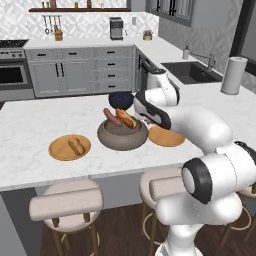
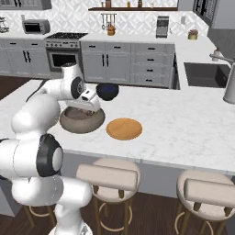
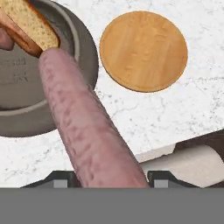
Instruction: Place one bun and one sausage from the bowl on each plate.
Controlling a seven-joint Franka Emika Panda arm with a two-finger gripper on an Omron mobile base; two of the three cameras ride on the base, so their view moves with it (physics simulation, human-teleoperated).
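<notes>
My pincer (image 3: 107, 181) is clamped on one end of a sausage (image 3: 83, 122) that slants up out of the grey-brown bowl (image 1: 122, 136) near the bench's front edge. It looks firm, bumpy and likely slippery, so I'd want a mid-length grip.

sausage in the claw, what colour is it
Mottled pinkish red, clearest in the hand view, where the sausage runs up from between the claw tips.

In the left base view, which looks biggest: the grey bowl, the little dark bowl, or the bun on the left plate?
1. grey-brown bowl, clearly largest.
2. dark blue-black bowl, though it sits farther back, so it may look smaller than it is.
3. bun on the left plate, smallest.
</notes>
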